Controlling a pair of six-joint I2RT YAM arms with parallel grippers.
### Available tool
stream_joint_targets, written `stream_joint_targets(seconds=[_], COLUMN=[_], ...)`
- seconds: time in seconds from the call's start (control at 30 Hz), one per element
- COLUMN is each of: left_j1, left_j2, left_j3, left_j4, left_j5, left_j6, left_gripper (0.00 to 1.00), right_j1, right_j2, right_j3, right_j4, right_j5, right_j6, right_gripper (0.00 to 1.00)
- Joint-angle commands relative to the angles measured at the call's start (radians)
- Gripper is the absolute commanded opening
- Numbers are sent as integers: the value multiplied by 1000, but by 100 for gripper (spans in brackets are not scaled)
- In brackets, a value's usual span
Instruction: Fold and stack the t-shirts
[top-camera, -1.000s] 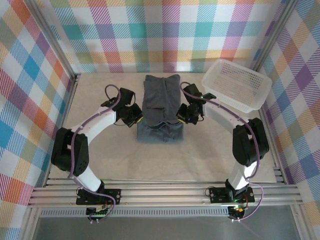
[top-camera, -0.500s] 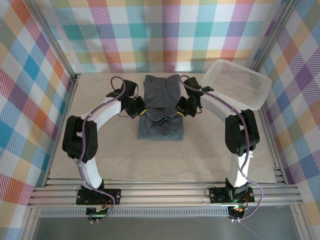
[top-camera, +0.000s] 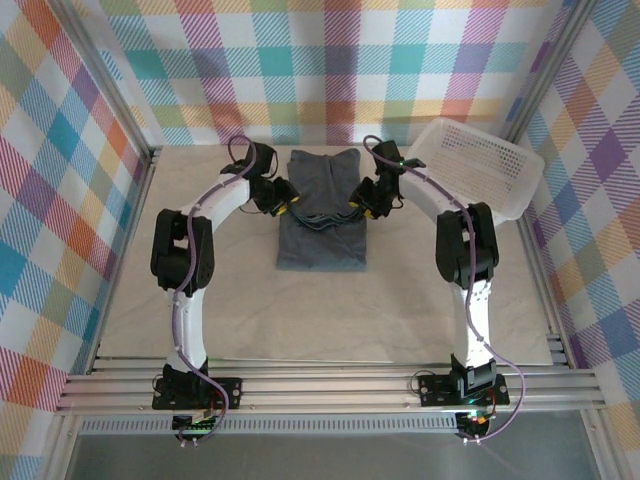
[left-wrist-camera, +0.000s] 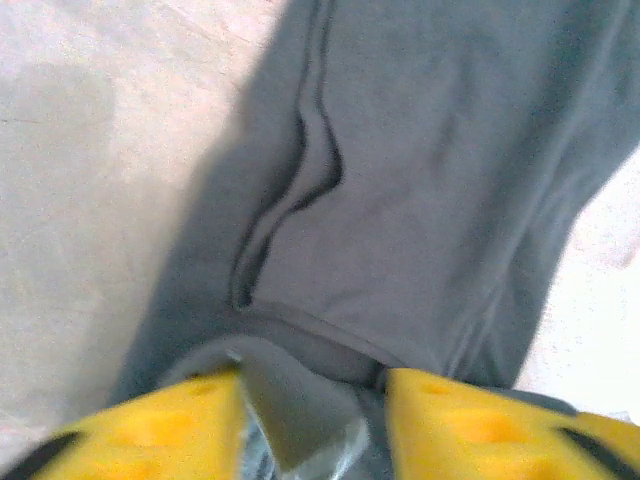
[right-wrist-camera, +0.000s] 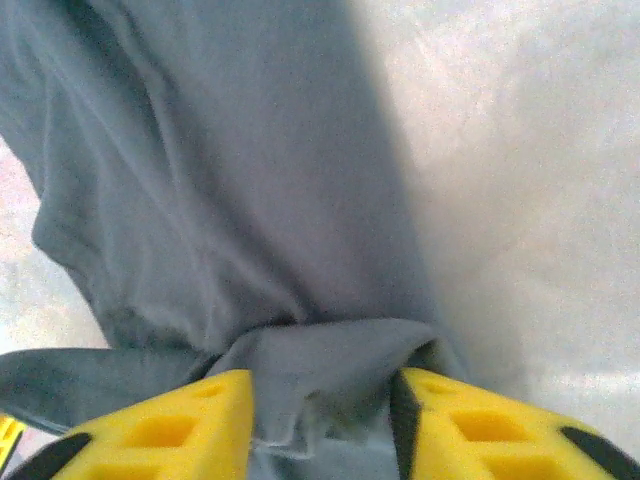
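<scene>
A dark charcoal-grey t-shirt (top-camera: 320, 245) lies folded into a narrow strip at the middle of the table, running from near the back wall toward me. My left gripper (top-camera: 286, 200) is opening at its left edge and my right gripper (top-camera: 356, 205) at its right edge, with a sagging fold of cloth between them. In the left wrist view the t-shirt (left-wrist-camera: 420, 180) bunches between the yellow fingers of the left gripper (left-wrist-camera: 310, 420). The right wrist view has a fold of the t-shirt (right-wrist-camera: 230, 180) loose between the parted fingers of the right gripper (right-wrist-camera: 320, 420).
A white perforated basket (top-camera: 480, 165) stands at the back right, close to my right forearm. The beige table (top-camera: 250, 310) is bare in front of the shirt. Plaid walls close in the back and both sides.
Both grippers have moved toward the back wall, carrying the fold with them. More of the shirt's lower layer now lies uncovered in front, and both arms are stretched further out.
</scene>
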Motion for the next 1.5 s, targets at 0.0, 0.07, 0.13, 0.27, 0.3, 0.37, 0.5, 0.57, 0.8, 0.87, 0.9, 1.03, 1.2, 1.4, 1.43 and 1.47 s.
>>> stream_joint_targets(seconds=[0.0, 0.07, 0.13, 0.27, 0.3, 0.37, 0.5, 0.57, 0.8, 0.87, 0.9, 1.03, 1.2, 1.4, 1.43, 1.47], left_j1=[23, 21, 19, -2, -11, -36, -88, -103, -115, -115, -114, -112, -113, -129, -137, -147], left_j2=[-102, -204, -301, -455, -479, -496, -456, -428, -335, -311, -299, -268, -348, -541, -582, -619], left_j3=[-34, -133, -279, -613, -686, -769, -795, -795, -753, -734, -722, -663, -650, -803, -843, -878], left_j4=[-26, -19, 0, 138, 200, 313, 345, 361, 343, 349, 351, 377, 340, 317, 319, 323], left_j5=[-42, -68, -65, -8, 16, 60, 57, 58, 43, 36, 30, 11, -60, -38, -29, -18], left_j6=[51, 43, -5, -149, -201, -278, -334, -347, -346, -340, -338, -326, -296, -269, -268, -269], left_gripper=[65, 67, 69, 65, 62, 58, 58, 58, 55, 51, 47, 17, 0, 0, 0, 0], right_j1=[-16, -17, -14, 25, 49, 88, 113, 116, 117, 117, 117, 116, 115, 127, 137, 148], right_j2=[-53, -141, -240, -387, -414, -434, -442, -427, -328, -305, -293, -262, -305, -477, -507, -535], right_j3=[14, -64, -187, -447, -503, -584, -694, -715, -683, -669, -657, -613, -603, -741, -769, -794], right_j4=[-23, -14, 18, 71, 94, 137, 232, 256, 289, 298, 301, 326, 305, 282, 270, 262], right_j5=[-9, 34, 52, 56, 57, 36, -6, -21, -61, -64, -62, -59, -20, -31, -41, -45], right_j6=[-100, -132, -128, -87, -72, -35, 51, 70, 100, 110, 113, 126, 131, 121, 119, 117], right_gripper=[54, 59, 61, 62, 62, 62, 61, 61, 53, 49, 47, 23, 0, 0, 0, 0])
